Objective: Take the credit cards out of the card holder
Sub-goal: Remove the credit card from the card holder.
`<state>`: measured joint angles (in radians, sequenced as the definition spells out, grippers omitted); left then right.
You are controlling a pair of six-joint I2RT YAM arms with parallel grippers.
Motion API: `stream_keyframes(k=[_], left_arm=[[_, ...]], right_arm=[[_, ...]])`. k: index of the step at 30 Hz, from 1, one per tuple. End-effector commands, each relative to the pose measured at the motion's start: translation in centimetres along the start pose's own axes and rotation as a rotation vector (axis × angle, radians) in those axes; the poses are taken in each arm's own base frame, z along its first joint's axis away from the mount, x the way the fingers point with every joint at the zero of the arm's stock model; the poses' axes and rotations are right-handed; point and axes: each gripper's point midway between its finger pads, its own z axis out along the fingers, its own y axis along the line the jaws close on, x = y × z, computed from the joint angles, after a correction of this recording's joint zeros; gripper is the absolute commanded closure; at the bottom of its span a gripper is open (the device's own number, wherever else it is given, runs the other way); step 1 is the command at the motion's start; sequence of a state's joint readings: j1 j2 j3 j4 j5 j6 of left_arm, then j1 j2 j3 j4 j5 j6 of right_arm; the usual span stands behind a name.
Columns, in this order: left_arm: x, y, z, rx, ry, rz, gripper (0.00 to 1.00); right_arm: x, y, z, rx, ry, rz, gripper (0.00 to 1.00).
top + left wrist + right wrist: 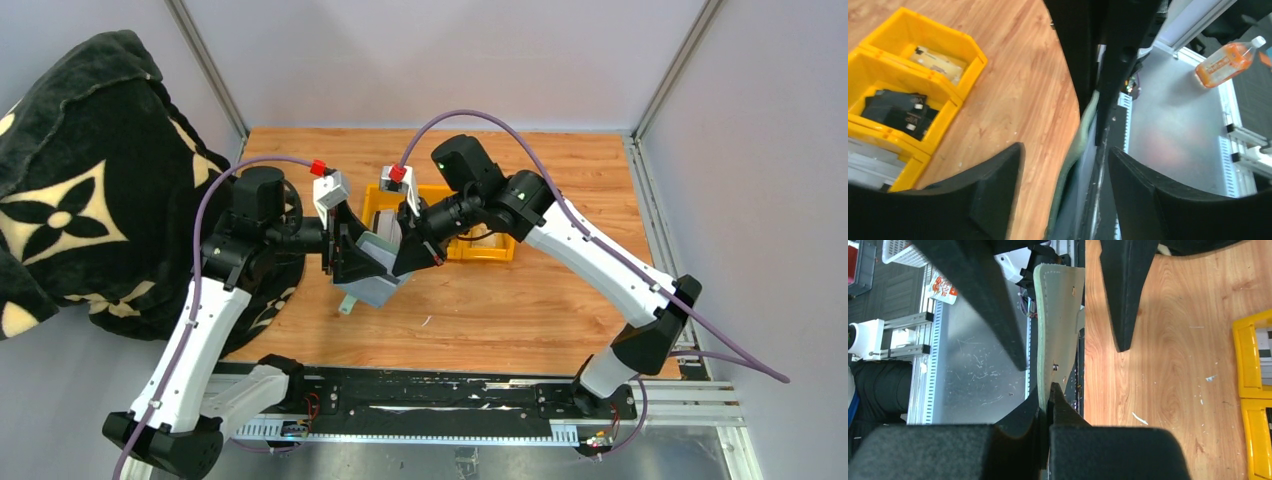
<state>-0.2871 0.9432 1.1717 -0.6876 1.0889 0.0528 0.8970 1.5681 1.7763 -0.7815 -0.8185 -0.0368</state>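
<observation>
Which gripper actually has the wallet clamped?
The right gripper, shut on the edge of the wallet; the left gripper is open, fingers either side of it.

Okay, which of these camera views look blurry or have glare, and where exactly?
Top external view: evenly lit and sharp. Left wrist view: its own dark jaws are blurred close up, the card holder edge is soft, and the yellow tray is clearer. Right wrist view: the card holder's stitching is sharp, the near jaws are featureless black, and there is a mild sheen on the metal plate.

- The card holder (378, 282) sits mid-frame over the desk (520, 320), between left pincer (350, 258) and right pincer (418, 250).
- The tray (492, 255) lies just above-right of it.
</observation>
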Motion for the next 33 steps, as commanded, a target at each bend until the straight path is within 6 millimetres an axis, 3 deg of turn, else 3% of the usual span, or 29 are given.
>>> stream_keyframes(k=[1,5,9,11,12,13,14,15,16,17,21,26,29,31,33], left_arm=[[1.1,0.0,0.2,0.026,0.042,0.010,0.43],[1.4,0.0,0.5,0.053,0.049,-0.015,0.75],[1.4,0.2,0.6,0.054,0.055,-0.027,1.00],[1.0,0.2,0.6,0.047,0.054,-0.041,1.00],[0.7,0.3,0.6,0.039,0.051,-0.051,1.00],[0.3,0.4,0.6,0.025,0.046,-0.063,1.00],[-0.1,0.8,0.6,0.001,0.038,-0.083,1.00],[-0.7,1.1,0.6,-0.024,0.017,-0.104,1.00],[-1.3,1.4,0.7,-0.046,-0.012,-0.124,1.00],[-1.8,1.5,0.8,-0.062,-0.046,-0.147,1.00],[-3.5,1.2,0.9,-0.064,-0.163,-0.218,1.00],[-2.9,0.9,1.0,-0.058,-0.151,-0.284,1.00],[-2.5,0.7,0.8,-0.058,-0.147,-0.286,1.00],[-2.3,0.5,0.7,-0.060,-0.129,-0.267,0.85],[-2.2,0.0,0.4,-0.050,-0.090,-0.225,0.62]], right_arm=[[0.3,1.5,0.1,-0.078,0.028,-0.038,1.00],[0.1,1.6,0.4,-0.099,0.013,-0.054,0.98],[-1.1,1.8,0.5,-0.125,-0.081,-0.067,0.73],[-2.2,1.4,0.4,-0.116,-0.192,-0.030,0.62],[-4.4,1.7,-0.6,-0.108,-0.324,-0.079,0.58],[-3.8,0.7,-0.5,-0.100,-0.397,-0.042,0.55],[-5.4,1.3,-1.8,-0.105,-0.524,-0.069,0.53],[-4.4,0.6,-1.8,-0.093,-0.603,-0.018,0.51],[-4.8,0.9,-2.6,-0.096,-0.706,-0.016,0.51],[-5.7,1.3,-3.8,-0.101,-0.799,-0.015,0.53],[-4.9,0.8,-5.0,-0.152,-0.992,0.117,0.70],[-5.2,1.1,-5.1,-0.242,-1.046,0.149,0.76],[-5.4,1.1,-5.1,-0.266,-1.044,0.158,0.99],[-5.0,1.2,-4.7,-0.281,-0.997,0.175,1.00],[-4.4,0.9,-3.4,-0.268,-0.870,0.206,1.00]])
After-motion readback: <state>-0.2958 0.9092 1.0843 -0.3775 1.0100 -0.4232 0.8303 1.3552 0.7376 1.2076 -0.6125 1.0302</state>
